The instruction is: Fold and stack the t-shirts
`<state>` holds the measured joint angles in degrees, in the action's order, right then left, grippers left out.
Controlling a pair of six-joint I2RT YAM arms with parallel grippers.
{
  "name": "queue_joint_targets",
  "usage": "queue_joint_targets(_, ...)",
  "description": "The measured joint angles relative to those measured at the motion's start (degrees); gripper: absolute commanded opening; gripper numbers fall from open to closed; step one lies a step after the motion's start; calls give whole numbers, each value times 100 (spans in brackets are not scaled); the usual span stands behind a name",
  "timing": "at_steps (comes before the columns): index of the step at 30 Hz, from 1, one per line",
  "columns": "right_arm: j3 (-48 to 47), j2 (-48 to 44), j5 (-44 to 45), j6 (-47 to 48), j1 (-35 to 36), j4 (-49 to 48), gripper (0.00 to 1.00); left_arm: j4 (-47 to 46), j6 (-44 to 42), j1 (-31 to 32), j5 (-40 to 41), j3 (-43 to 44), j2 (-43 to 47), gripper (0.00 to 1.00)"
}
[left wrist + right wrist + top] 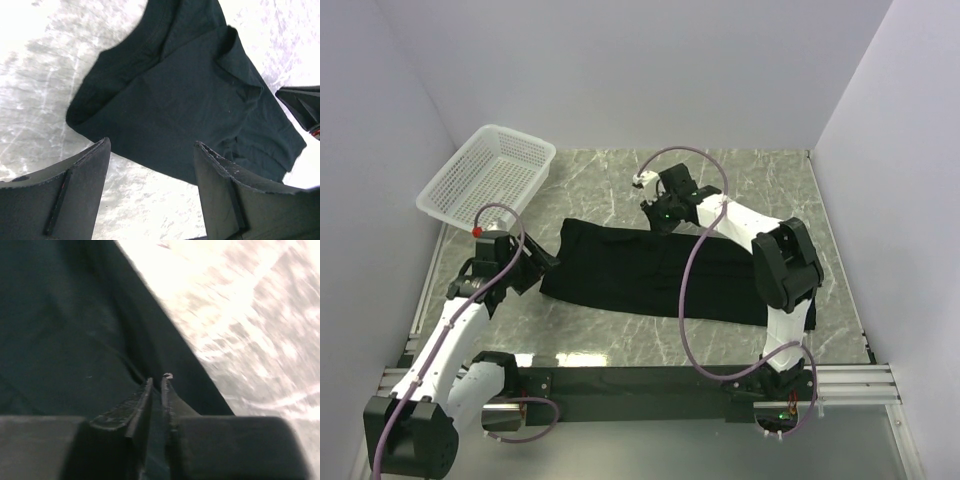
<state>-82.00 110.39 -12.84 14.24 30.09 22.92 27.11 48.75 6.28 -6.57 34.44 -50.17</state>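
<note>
A black t-shirt (660, 272) lies on the marble table as a long folded band running left to right. In the left wrist view the t-shirt (190, 90) shows its collar end and a folded-in sleeve. My left gripper (542, 262) hovers just off the shirt's left end, open, with the shirt's dark edge showing between its fingers (150, 145). My right gripper (655, 215) is at the middle of the shirt's far edge. Its jaws (157, 377) stand a narrow slit apart over the dark cloth (65, 330), and I see no cloth pinched between them.
A white mesh basket (538, 180) stands at the back left, tilted against the wall. Walls close in on three sides. An aluminium rail (650, 375) carrying both arm bases runs along the near edge. The right arm's cable (685, 300) loops over the shirt.
</note>
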Motion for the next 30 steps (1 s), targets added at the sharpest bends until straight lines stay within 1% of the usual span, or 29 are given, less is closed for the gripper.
queue_joint_targets(2,4,-35,-387,164,-17,-2,23,-66,-9,0,-120,-35,-46,72)
queue_joint_targets(6,9,-162,-1110,848,131,66,18,-131,-50,0,-247,-48,-151,72)
queue_joint_targets(8,-68,-146,-1259,1108,326,129,13,-138,-76,0,-267,-48,-175,72)
queue_joint_targets(10,-437,76,-1305,1241,555,358,11,-140,-103,0,-267,-48,-179,72)
queue_joint_targets(13,-1003,527,-1261,1272,813,374,9,-122,-107,0,-262,-48,-155,72)
queue_joint_targets(17,-1152,898,-1014,1268,1040,380,7,-90,-105,0,-258,-48,42,72)
queue_joint_targets(22,-1191,1261,-527,1193,1123,376,6,-63,-103,0,-258,-48,264,72)
queue_joint_targets(25,-1202,1360,-122,1034,1130,339,4,-48,-103,0,-258,-48,282,72)
queue_joint_targets(26,-1246,1379,39,962,1130,323,1,-28,-103,0,-258,-48,282,72)
queue_joint_targets(27,-1307,1410,190,890,1130,291,0,-13,-103,0,-258,-48,282,72)
queue_joint_targets(30,-1620,1539,654,614,1121,111,0,22,-103,-7,-258,-48,282,72)
